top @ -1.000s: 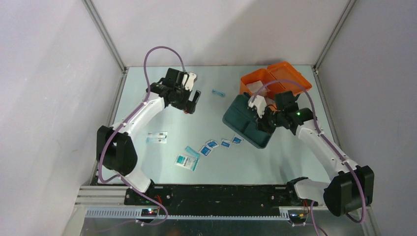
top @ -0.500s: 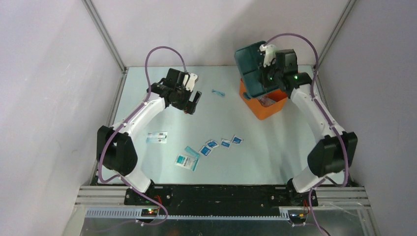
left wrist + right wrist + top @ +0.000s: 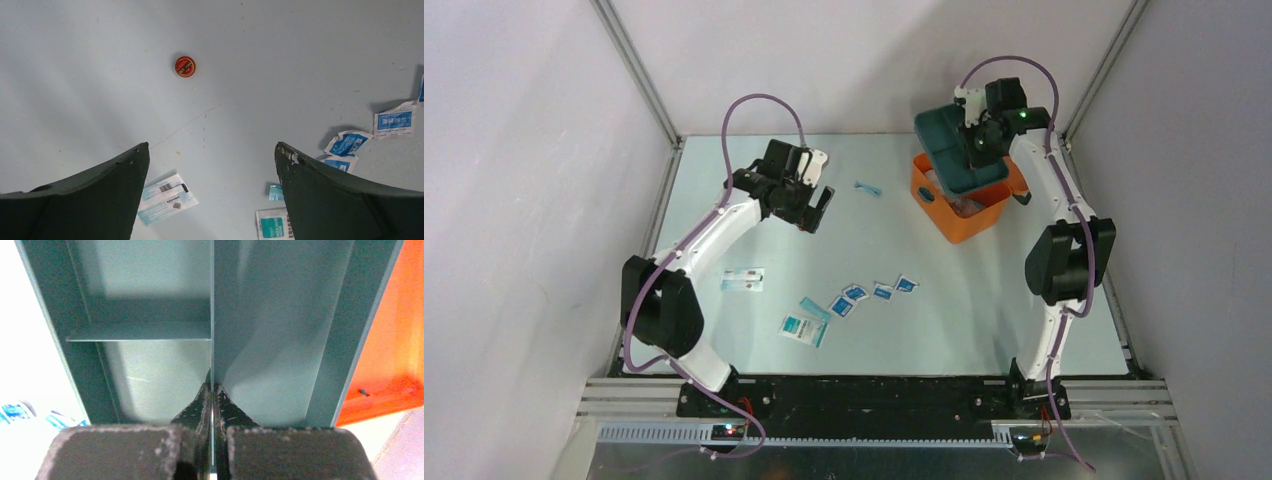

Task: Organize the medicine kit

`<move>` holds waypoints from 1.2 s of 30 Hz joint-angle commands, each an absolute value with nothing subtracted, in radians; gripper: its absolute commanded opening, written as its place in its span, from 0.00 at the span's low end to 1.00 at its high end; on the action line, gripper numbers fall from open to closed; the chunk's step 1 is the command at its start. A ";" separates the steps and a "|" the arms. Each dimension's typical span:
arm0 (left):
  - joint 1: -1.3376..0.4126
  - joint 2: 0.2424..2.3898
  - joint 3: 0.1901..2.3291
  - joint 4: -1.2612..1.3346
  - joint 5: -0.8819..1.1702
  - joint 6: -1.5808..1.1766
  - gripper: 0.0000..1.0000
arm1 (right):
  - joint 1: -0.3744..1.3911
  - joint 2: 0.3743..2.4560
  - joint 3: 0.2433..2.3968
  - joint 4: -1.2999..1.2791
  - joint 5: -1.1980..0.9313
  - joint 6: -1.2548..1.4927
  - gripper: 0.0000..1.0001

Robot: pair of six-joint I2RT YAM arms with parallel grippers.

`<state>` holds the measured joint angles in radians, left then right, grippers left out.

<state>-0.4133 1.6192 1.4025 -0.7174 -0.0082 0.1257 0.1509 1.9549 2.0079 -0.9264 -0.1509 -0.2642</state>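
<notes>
The orange case of the medicine kit [image 3: 964, 218] stands open at the back right of the table. My right gripper [image 3: 980, 130] is shut on the centre divider of the dark teal tray insert [image 3: 959, 150] and holds it just above the case. In the right wrist view the tray [image 3: 150, 300] fills the frame, with the orange case [image 3: 395, 340] at the right. My left gripper [image 3: 817, 208] is open and empty above the table's back left. A small red round tin [image 3: 185, 66] lies below it.
Several blue-white sachets [image 3: 856, 294] and a teal-white packet [image 3: 804, 329] lie mid-table. A clear packet [image 3: 743, 280] lies left of them and a small blue item [image 3: 869, 187] lies between the grippers. Metal frame posts edge the table.
My right gripper carried the teal tray from the table up and back, and now holds it over the orange case. The left arm has barely moved.
</notes>
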 commanded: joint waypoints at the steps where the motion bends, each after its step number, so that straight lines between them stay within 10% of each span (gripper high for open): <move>1: -0.422 1.602 1.407 -0.690 -0.037 0.152 1.00 | 0.125 1.983 2.058 -1.029 -0.188 -0.346 0.00; 36: -0.423 1.610 1.406 -0.689 -0.061 0.168 1.00 | 0.121 2.076 2.011 -1.038 -0.095 -0.423 0.00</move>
<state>-0.4164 1.6192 1.4025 -0.7170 -0.0498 0.1425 0.1162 2.0979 2.0106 -1.0378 -0.1295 -0.4019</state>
